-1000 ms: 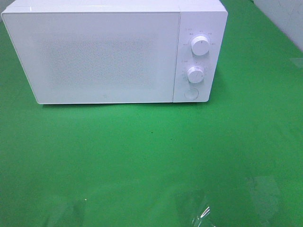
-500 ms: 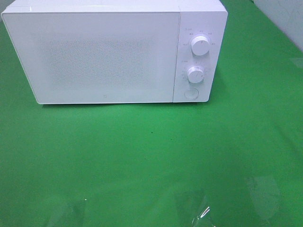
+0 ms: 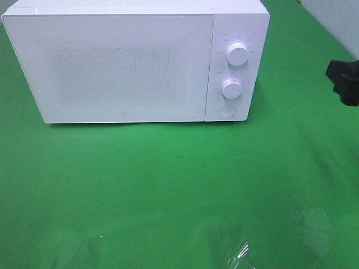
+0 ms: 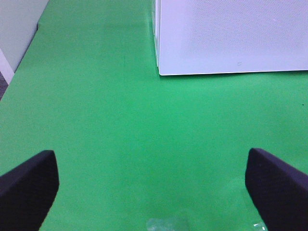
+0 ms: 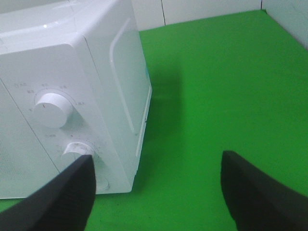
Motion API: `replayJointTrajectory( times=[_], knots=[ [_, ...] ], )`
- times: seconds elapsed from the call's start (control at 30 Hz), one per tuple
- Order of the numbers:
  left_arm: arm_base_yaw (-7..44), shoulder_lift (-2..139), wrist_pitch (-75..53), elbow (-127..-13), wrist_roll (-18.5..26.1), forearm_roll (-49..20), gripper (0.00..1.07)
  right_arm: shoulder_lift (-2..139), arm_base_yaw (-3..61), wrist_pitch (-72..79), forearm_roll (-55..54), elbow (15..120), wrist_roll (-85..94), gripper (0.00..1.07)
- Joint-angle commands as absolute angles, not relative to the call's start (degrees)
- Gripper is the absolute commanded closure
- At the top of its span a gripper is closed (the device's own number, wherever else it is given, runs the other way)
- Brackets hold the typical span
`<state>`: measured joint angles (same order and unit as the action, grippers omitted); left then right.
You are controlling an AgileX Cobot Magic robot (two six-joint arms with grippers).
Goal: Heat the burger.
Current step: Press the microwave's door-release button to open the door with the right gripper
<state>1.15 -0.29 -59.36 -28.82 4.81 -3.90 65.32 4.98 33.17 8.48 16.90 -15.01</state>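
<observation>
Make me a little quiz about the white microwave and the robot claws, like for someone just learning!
1. True or false: the microwave door is shut.
2. What colour is the table cover that the microwave stands on? A) green B) red C) blue
3. Fill the gap: the jaws of the left gripper stand wide ____, with nothing between them.

Key: 1 true; 2 A; 3 open.

The microwave (image 3: 123,61) stands at the table's (image 3: 168,196) rear, knobs (image 3: 237,54) on its right.
</observation>
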Motion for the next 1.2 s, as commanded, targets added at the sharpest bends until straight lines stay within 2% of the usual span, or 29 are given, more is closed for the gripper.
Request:
replayJointTrajectory(
  times=[0.03,0.13,0.2,0.23,0.27,0.37,0.43,0.6,0.67,0.83,0.9,0.93,0.97,1.0,1.03,1.07,1.1,1.13,1.17,1.2],
  knots=[
    [0.97,-1.43,-59.42,-28.53,4.53,-3.67,0.03,68.58,6.47,36.33,2.46,16.9,-13.06,0.35],
    [0.97,-1.43,-59.42,-28.53,4.53,-3.67,0.03,70.36,9.11,37.87,-2.52,16.9,-8.02,0.35],
    [0.97,-1.43,-59.42,-28.53,4.53,-3.67,0.03,73.97,17.36,44.0,-15.01,16.9,2.06,0.35],
    [0.97,-1.43,-59.42,-28.53,4.53,-3.67,0.03,73.97,17.36,44.0,-15.01,16.9,2.06,0.35],
    [0.97,-1.43,-59.42,-28.53,4.53,-3.67,0.03,75.69,20.86,47.21,-19.82,16.9,5.5,0.35],
    [0.97,-1.43,-59.42,-28.53,4.53,-3.67,0.03,76.72,22.8,48.87,-22.0,16.9,6.93,0.35],
    [0.97,-1.43,-59.42,-28.53,4.53,-3.67,0.03,80.79,30.08,55.0,-29.74,16.9,9.34,0.35],
    [0.97,-1.43,-59.42,-28.53,4.53,-3.67,0.03,83.94,35.01,58.9,-35.07,16.9,9.4,0.36],
    [0.97,-1.43,-59.42,-28.53,4.53,-3.67,0.03,88.06,41.37,63.66,-41.2,16.96,9.11,0.37],
    [0.97,-1.43,-59.42,-28.53,4.53,-3.67,0.03,89.95,45.21,65.6,-45.44,17.25,5.61,0.39],
    [0.97,-1.43,-59.42,-28.53,4.53,-3.67,0.03,90.93,46.98,65.89,-47.33,17.65,-6.76,0.48],
    [0.97,-1.43,-59.42,-28.53,4.53,-3.67,0.03,90.93,46.98,65.89,-47.33,17.65,-6.76,0.48],
    [0.97,-1.43,-59.42,-28.53,4.53,-3.67,0.03,90.93,46.98,65.66,-47.21,17.65,-19.42,0.56],
    [0.97,-1.43,-59.42,-28.53,4.53,-3.67,0.03,90.93,46.98,65.66,-47.21,17.65,-19.42,0.56],
    [0.97,-1.43,-59.42,-28.53,4.53,-3.67,0.03,90.93,46.98,65.72,-47.21,17.65,-28.59,0.6],
    [0.97,-1.43,-59.42,-28.53,4.53,-3.67,0.03,90.93,46.98,65.66,-47.15,17.65,-33.23,0.69],
    [0.97,-1.43,-59.42,-28.53,4.53,-3.67,0.03,90.93,46.98,65.66,-47.15,17.65,-33.23,0.69],
    [0.97,-1.43,-59.42,-28.53,4.53,-3.67,0.03,90.93,46.98,65.66,-46.98,17.65,-40.68,0.77],
    [0.97,-1.43,-59.42,-28.53,4.53,-3.67,0.03,90.93,46.98,65.66,-46.98,17.65,-40.68,0.77],
    [0.97,-1.43,-59.42,-28.53,4.53,-3.67,0.03,90.93,46.98,65.66,-46.47,17.65,-47.15,0.85]
  ],
)
